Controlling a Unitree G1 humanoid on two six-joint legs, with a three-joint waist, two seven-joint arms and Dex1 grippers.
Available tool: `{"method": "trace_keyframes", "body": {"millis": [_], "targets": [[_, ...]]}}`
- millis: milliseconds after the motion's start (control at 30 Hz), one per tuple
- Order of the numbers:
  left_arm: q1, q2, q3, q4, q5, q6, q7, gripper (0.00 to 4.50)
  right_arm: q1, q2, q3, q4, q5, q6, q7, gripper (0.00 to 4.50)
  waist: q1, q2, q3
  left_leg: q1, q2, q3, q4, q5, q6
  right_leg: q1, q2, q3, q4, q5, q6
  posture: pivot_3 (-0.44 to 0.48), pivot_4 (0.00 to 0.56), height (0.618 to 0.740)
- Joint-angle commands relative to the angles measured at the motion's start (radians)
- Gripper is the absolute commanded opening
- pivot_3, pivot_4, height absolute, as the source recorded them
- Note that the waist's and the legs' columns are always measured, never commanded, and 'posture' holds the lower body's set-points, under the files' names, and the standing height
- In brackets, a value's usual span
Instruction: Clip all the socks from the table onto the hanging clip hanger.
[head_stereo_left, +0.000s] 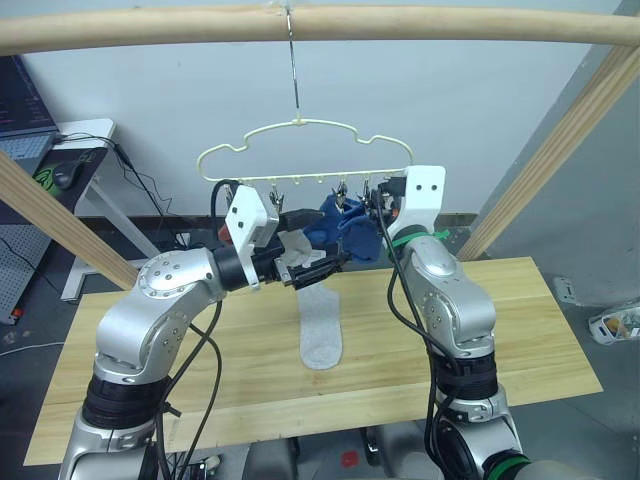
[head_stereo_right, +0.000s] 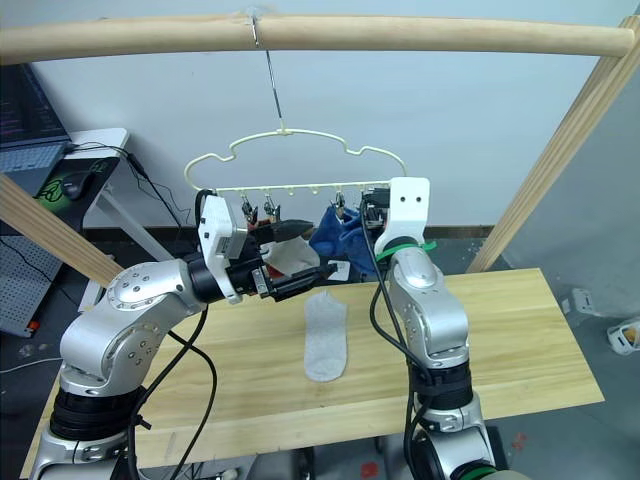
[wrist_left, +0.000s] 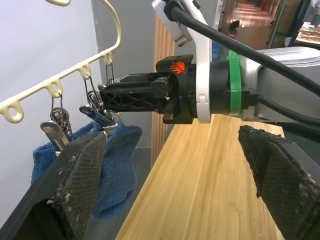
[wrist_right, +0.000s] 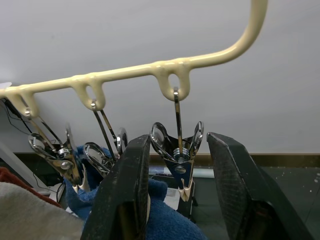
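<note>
Under the wooden pole (head_stereo_left: 320, 22), I saw the clip hanger (head_stereo_left: 305, 150) dangling by its hook, blue socks (head_stereo_left: 345, 232) already pinned to it. My right end effector (wrist_right: 179, 192) was spread open around a silver clip (wrist_right: 178, 155), fingers either side. My left end effector (wrist_left: 175, 190) was open too, just beside it, with pale and rust cloth nearby. One grey sock (head_stereo_left: 321, 327) lay flat on the desk (head_stereo_left: 520, 330).

Head stereo overhead — wrist close-ups beside clip hanger (head_stereo_left: 305, 150)
</note>
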Motion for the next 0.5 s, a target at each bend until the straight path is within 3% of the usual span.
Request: {"method": "trace_keyframes", "body": {"millis": [33, 500], "targets": [[0.004, 0.006, 0.003, -0.041, -0.002, -0.013, 0.004, 4.50, -0.030, 0.019, -0.009, -0.009, 0.006, -0.027, -0.003, 1.86, 0.000, 0.000, 0.000, 0.000, 0.000, 0.000, 0.000, 0.000, 0.000, 0.000, 0.000, 0.000, 0.000, 0.000, 0.000, -0.142, 0.199, 0.735], [0.005, 0.010, 0.001, -0.039, -0.002, -0.015, -0.002, 4.50, -0.060, -0.004, 0.010, 0.018, -0.024, -0.075, 0.016, 1.86, 0.000, 0.000, 0.000, 0.000, 0.000, 0.000, 0.000, 0.000, 0.000, 0.000, 0.000, 0.000, 0.000, 0.000, 0.000, -0.146, 0.194, 0.735]]}}
